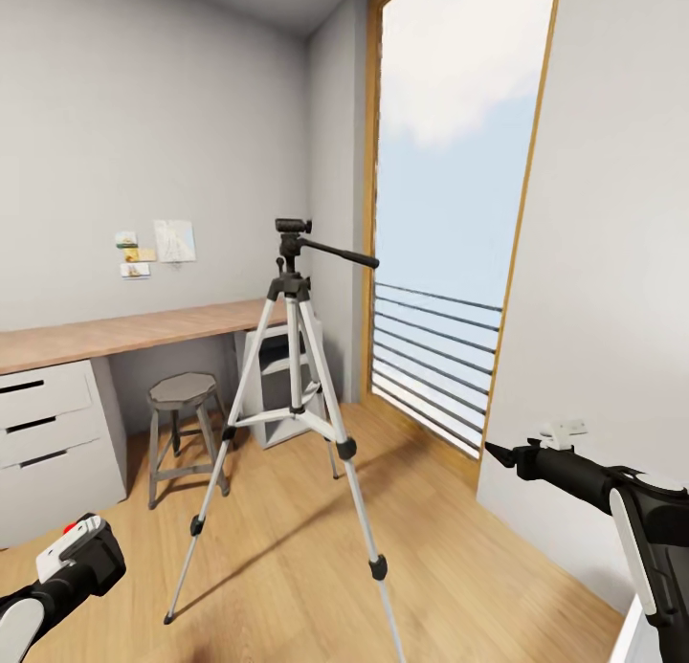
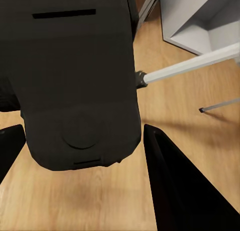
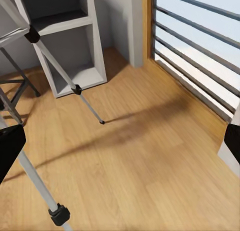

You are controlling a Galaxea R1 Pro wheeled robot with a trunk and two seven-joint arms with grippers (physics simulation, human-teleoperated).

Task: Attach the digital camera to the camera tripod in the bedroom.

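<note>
Digital camera (image 2: 75, 81), just one, gripped in the left pincer (image 1: 81, 558) near one camera tripod (image 1: 297, 395). One stool (image 1: 182, 424) behind the tripod, under the tabletop (image 1: 124, 333). Right pincer (image 1: 507, 453) spread wide, empty.

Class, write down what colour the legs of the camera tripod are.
Silver legs, with black joints and feet; the camera tripod shows best in the head view.

Bright daylight from window (image 1: 450, 204), soft floor (image 3: 150, 156) shadows; sharp render
</note>
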